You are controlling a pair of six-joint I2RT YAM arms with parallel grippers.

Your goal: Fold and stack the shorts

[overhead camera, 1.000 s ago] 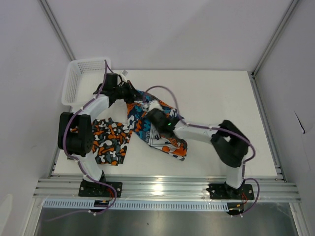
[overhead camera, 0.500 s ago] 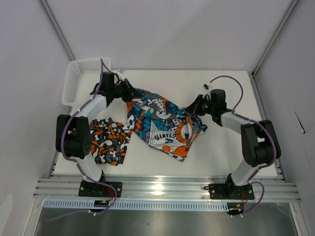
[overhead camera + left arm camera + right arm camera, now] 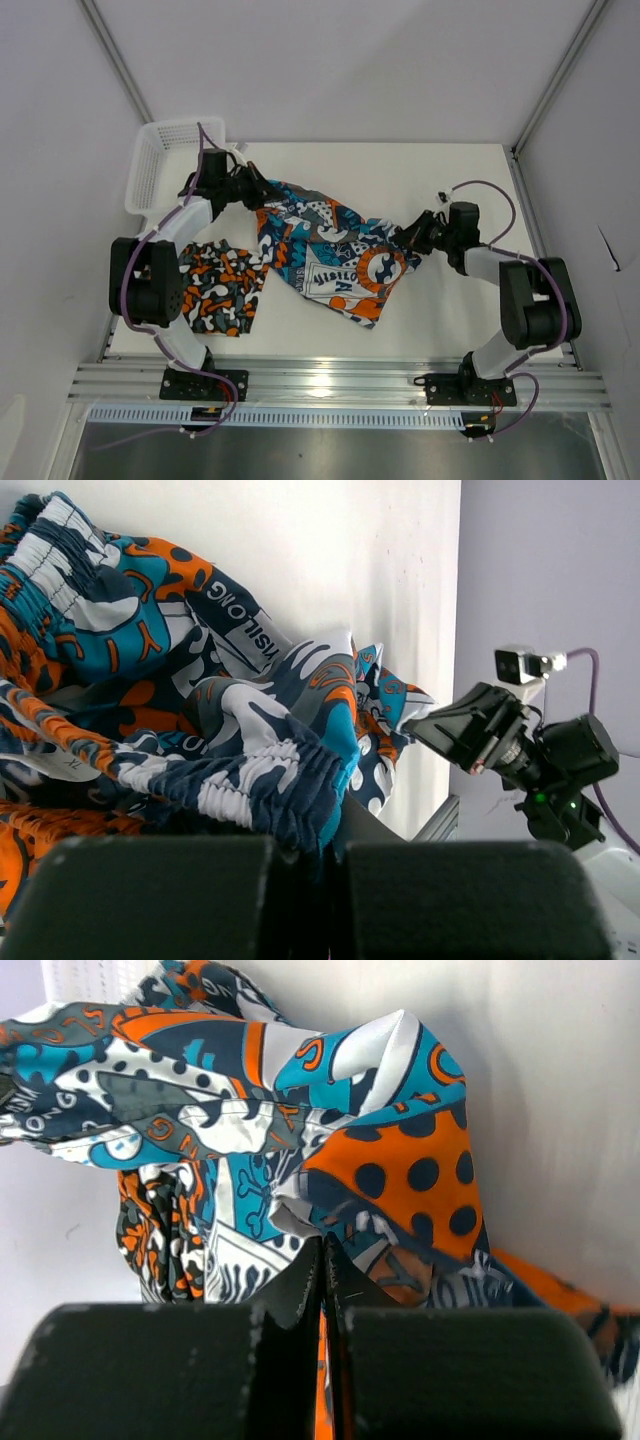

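Basket: the white mesh basket (image 3: 160, 170) stood at the far-left corner of the surface (image 3: 450, 180); both shorts lay outside it.
Graphic shorts: the graphic shorts (image 3: 335, 255) hung stretched across the middle of the surface between my two end effectors, rumpled, with the printed side up.
Camo shorts: the camo shorts (image 3: 225, 288) lay flat near the left edge, just beside the graphic shorts; neither end effector touched them.
Left end effector: my left end effector (image 3: 250, 190) had its fingers together, clamped on the gathered waistband at the far-left end of the graphic shorts, near the basket.
Right end effector: my right end effector (image 3: 415, 238) was also pressed together, pinching a fold at the right-hand edge of the graphic shorts.
Change, right arm: a second earlier it had lain across the middle of the graphic shorts; it had since swung out to the right, and in the last half second came a little nearer and further right.
Change, cloth: the graphic shorts had been drawn out wider.
Unchanged: the basket and camo shorts had kept their places, and my left end effector had barely shifted.
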